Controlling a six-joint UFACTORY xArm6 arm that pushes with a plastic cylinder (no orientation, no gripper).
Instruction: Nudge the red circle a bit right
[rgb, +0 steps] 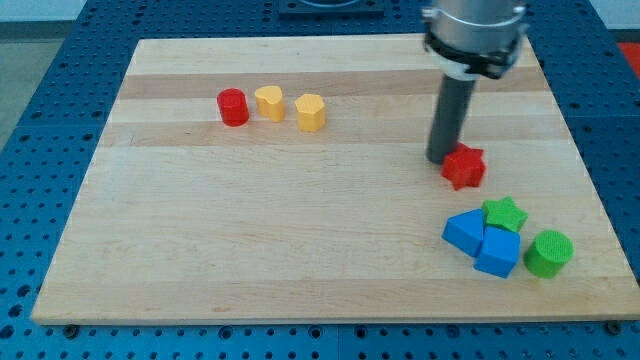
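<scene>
Pale wooden board (300, 250) with lengthwise grain, lying on a blue perforated table (40, 70). Far left on the board: small red cylinder-shaped circle block (233, 106), with a yellow heart-like block (268, 102) just beside it on its right and a second yellow block, shape unclear (311, 112), a little further right; the three in a short row, narrow gaps between them. Right of centre: straight dark rod below a silver collar, my tip (441, 159) down at the board, touching or all but touching the left edge of a red star-shaped block (464, 167). No pincer on this arm, just the rod, so nothing clasped or released. Near right: tight cluster of a blue triangular block (463, 231), a blue cube (498, 252), a green star block (505, 214) and a green cylinder (548, 252). Tip well apart from the red circle, far off to its right.
</scene>
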